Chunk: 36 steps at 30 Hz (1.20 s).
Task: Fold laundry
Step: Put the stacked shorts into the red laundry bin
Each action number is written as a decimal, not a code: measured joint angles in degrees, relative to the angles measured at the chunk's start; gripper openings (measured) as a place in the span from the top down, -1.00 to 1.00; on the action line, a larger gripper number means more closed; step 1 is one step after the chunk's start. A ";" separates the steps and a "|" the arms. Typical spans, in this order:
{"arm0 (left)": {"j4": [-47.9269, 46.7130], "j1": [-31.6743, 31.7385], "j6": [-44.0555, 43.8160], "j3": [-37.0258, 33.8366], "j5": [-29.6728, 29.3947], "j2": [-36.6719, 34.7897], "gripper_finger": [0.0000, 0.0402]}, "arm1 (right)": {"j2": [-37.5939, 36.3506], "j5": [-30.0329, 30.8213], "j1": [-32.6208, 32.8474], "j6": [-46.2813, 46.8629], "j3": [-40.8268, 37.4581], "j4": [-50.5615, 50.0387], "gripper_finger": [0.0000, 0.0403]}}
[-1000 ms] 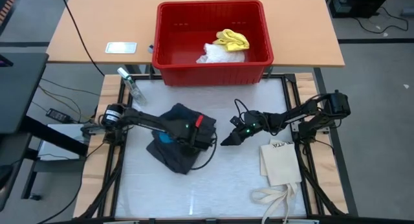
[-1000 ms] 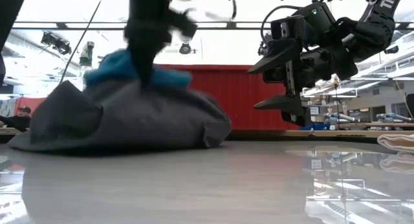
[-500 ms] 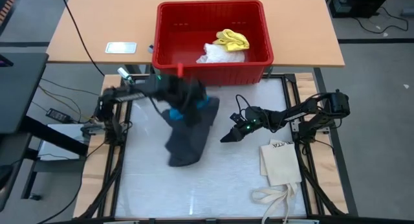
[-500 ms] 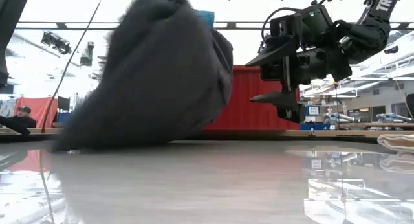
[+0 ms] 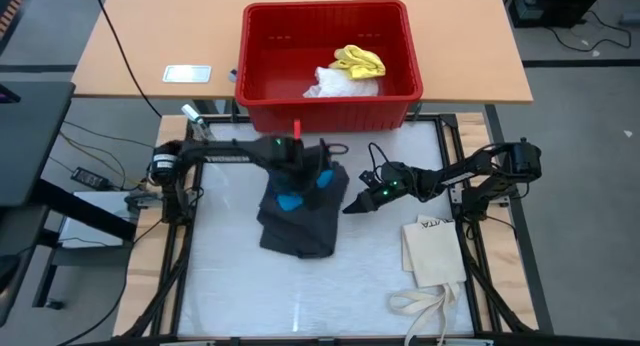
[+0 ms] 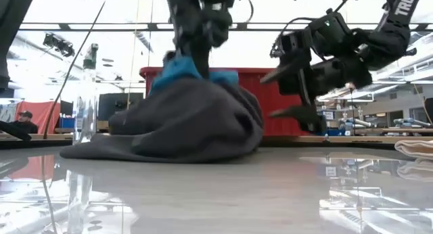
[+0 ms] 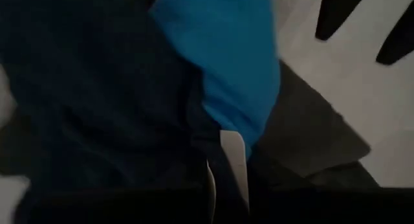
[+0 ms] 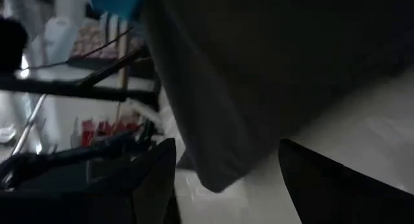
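Note:
The dark grey shorts point(image 5: 300, 224) lie heaped on the white table top, with a bright blue cloth piece point(image 5: 290, 199) bunched on top of them. My left gripper point(image 5: 303, 171) points down into the top of this heap point(image 6: 196, 61) and is shut on it. My right gripper point(image 5: 352, 206) hovers open just right of the heap, a little above the table; its two fingers point(image 8: 155, 179) frame the shorts' edge point(image 8: 213, 120) without touching it. In the low view it stands to the right of the mound point(image 6: 298, 85). My left gripper holds the laundry at the top of the heap, where blue cloth point(image 6: 177, 68) meets grey shorts point(image 7: 194, 140). It comes from above, pointing steeply down. Cloth hides the fingertips, so which layers it has cannot be told. The shorts sag below it, resting broadly on the table point(image 6: 169, 136).
A red bin point(image 5: 256, 81) with yellow point(image 5: 360, 58) and white point(image 5: 335, 83) cloth pieces stands at the far edge. A cream tote bag point(image 5: 432, 251) with long straps lies at the near right. A small clear object point(image 5: 200, 126) sits at the far left corner.
My left gripper swung the shorts up and toward the far edge, their lower end trailing on the table, then came back down toward the right. The shorts have sunk into a heap again, now lying nearer my right gripper, with the blue cloth on top.

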 joint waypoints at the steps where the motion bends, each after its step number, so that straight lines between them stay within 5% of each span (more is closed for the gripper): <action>1: 2.87 0.08 -1.46 -2.57 1.06 0.00 0.78 | -0.11 1.02 0.00 0.76 -0.82 -0.23 -0.37; 10: 15.97 0.36 -10.38 -17.96 6.46 -0.24 0.77 | -0.32 14.70 2.98 15.72 -8.37 -1.13 -0.35; 19: 30.80 0.33 -18.64 -27.87 9.70 -0.55 0.76 | 4.12 21.87 1.91 4.25 1.37 -7.52 -0.34; 26: 34.59 0.33 -22.99 -31.64 7.74 -0.63 0.76 | 18.69 19.80 0.42 3.95 9.45 5.64 -0.38; 32: 36.75 0.33 -25.66 -32.48 5.17 -0.60 0.75 | 28.24 10.47 -0.23 0.01 19.33 10.17 -0.47; 36: 36.16 0.20 -21.87 -32.43 2.59 -0.61 0.75 | 29.82 7.08 -1.13 -2.01 21.45 10.31 -0.33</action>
